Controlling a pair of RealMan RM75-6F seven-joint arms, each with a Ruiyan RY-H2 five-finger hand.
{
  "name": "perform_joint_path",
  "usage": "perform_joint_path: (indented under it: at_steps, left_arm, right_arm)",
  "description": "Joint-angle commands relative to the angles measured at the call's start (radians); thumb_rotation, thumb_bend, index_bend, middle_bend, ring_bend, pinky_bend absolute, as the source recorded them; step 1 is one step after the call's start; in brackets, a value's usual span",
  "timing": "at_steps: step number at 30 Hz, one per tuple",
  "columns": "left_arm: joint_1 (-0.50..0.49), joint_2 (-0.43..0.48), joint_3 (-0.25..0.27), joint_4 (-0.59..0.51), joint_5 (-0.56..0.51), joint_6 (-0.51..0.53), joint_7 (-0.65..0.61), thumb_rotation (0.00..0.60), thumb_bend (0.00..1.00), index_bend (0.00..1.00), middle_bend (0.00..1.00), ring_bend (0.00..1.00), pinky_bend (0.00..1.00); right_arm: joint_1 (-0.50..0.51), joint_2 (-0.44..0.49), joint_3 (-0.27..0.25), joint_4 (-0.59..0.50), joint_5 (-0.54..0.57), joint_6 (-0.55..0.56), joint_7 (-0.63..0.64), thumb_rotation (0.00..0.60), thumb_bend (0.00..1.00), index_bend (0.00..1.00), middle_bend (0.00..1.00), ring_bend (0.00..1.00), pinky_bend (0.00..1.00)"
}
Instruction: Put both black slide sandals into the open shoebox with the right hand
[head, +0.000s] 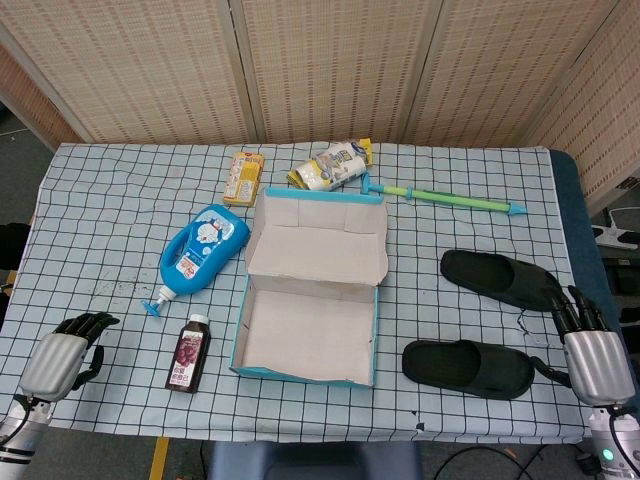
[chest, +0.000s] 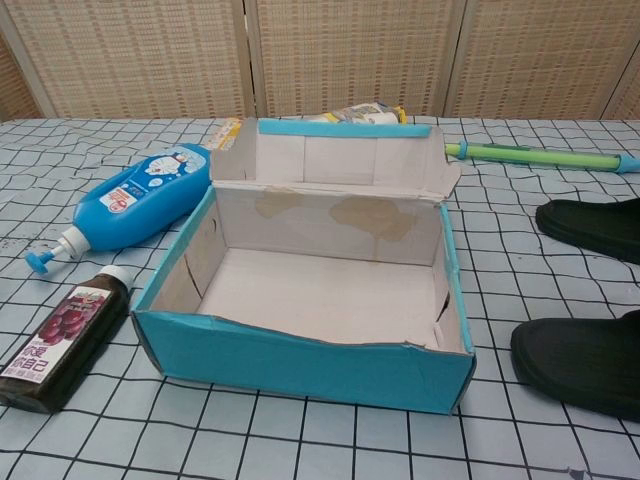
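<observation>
- Two black slide sandals lie right of the open shoebox (head: 310, 300), neither inside it. Near sandal (head: 467, 368) sits just off the box's front right corner; far sandal (head: 501, 279) lies further right and back, apart from the first.
- Shoebox: blue outside, bare cardboard inside, lid flap standing up at the back; nothing in it, per the chest view.
- Right hand (head: 584, 345): at the table's edge well right of the box, just beyond the near sandal's toe end, fingers pointing toward the far sandal. Grasps nothing; fingers look loosely extended, no contact with either sandal visible.
- Left hand (head: 65, 357): far left of the box at the front edge, fingers curled inward, nothing in them.
- Left of the box: blue pump bottle (head: 200, 253) lying on its side; dark juice bottle (head: 188, 353) nearer the front.
- Behind the box: small yellow carton (head: 243, 177), snack bag (head: 331, 166), and a green-and-blue stick toy (head: 445, 198) running off to the right.
- All on a checked tablecloth (head: 110, 220).
</observation>
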Motion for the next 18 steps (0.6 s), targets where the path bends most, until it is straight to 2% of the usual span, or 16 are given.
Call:
perform_joint_path:
  at_steps: [1,7,14,18]
  left_arm:
    - [-0.001,0.003,0.005,0.001,0.001,-0.006,0.001,0.6,0.67,0.25,0.22,0.19,0.29]
    - [0.012,0.023,0.007,-0.024,0.002,0.016,-0.006,0.6,0.66,0.25,0.23,0.19,0.3]
    - [0.01,0.021,0.006,-0.027,-0.009,-0.001,0.006,0.6,0.67,0.26,0.23,0.19,0.3]
    - [0.01,0.023,0.006,-0.031,-0.01,-0.001,0.01,0.6,0.67,0.26,0.23,0.19,0.3]
  right_arm:
    - [0.037,0.046,-0.043,-0.056,0.047,-0.152,-0.004,0.6,0.03,0.07,0.09,0.0,0.16]
    - [0.106,0.089,-0.083,-0.089,0.084,-0.347,0.013,0.6,0.03,0.07,0.09,0.0,0.16]
    - [0.145,0.056,-0.086,-0.052,0.13,-0.435,-0.004,0.6,0.03,0.0,0.09,0.0,0.16]
    - [0.157,0.024,-0.085,-0.02,0.125,-0.456,0.056,0.6,0.01,0.0,0.08,0.0,0.16]
